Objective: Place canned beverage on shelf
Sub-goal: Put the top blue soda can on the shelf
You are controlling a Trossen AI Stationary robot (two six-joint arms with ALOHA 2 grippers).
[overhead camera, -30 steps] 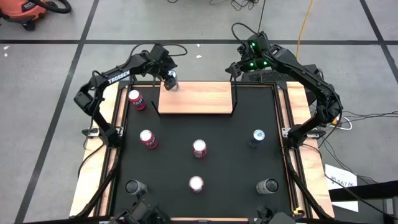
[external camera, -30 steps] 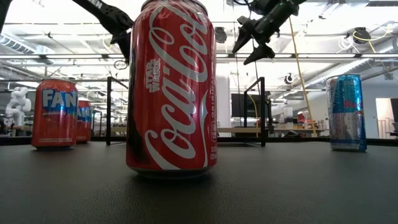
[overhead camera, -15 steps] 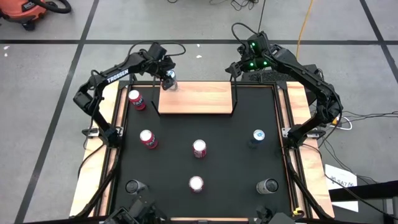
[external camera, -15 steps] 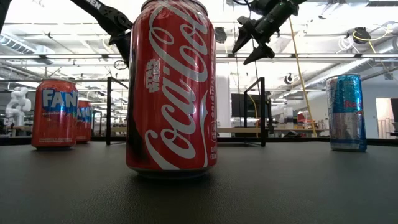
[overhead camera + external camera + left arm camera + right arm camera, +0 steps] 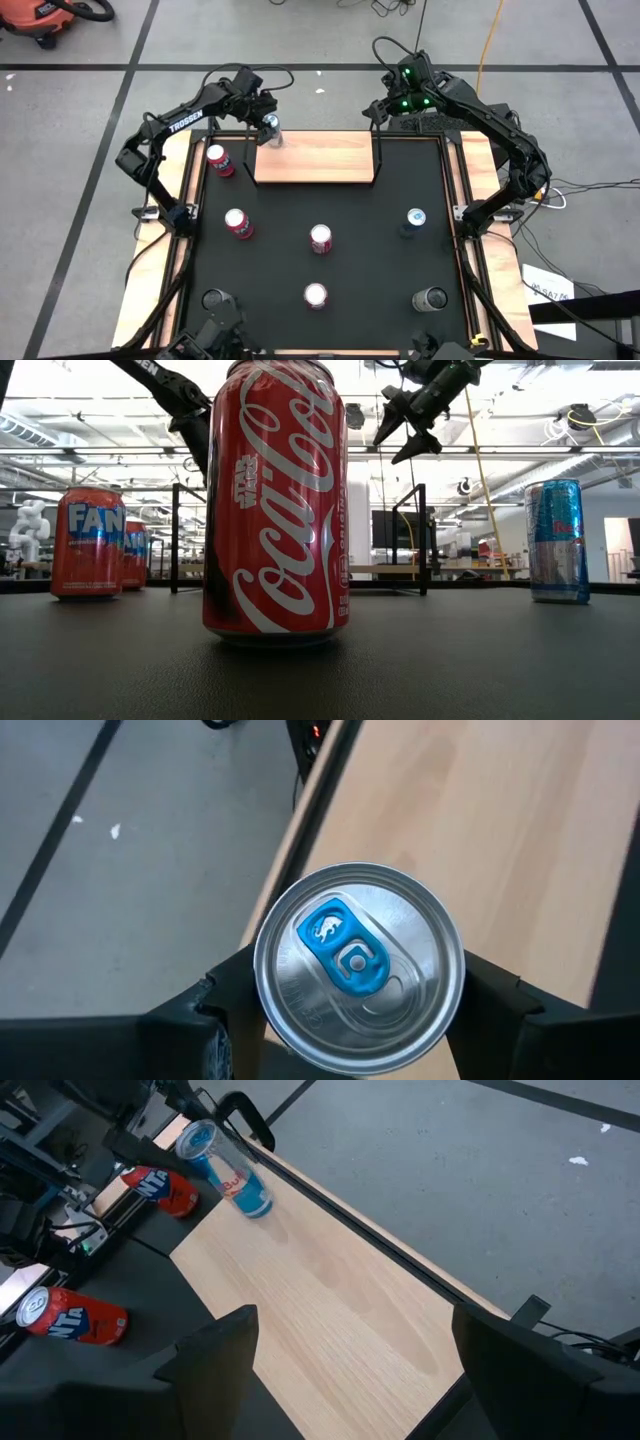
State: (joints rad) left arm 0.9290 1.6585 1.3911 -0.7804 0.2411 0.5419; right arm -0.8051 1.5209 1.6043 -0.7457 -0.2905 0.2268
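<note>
Left wrist view looks straight down on the blue-tabbed can (image 5: pixel 358 985), flanked by two dark fingers (image 5: pixel 225 995) at its sides, over the shelf (image 5: pixel 520 850) close to its edge. From overhead the can (image 5: pixel 271 128) sits at the shelf's (image 5: pixel 318 158) far left corner, the left claw (image 5: pixel 265 118) pinching it. Whether its base already rests on the wood cannot be told. Risk, as I judge it: so near the edge and a corner rod, a release while tilted or lifted could topple it off. Right claw (image 5: pixel 385 112) hovers spread beyond the shelf's far right corner. Other cans (image 5: pixel 320 238) stand on the desk (image 5: pixel 440 180).
</note>
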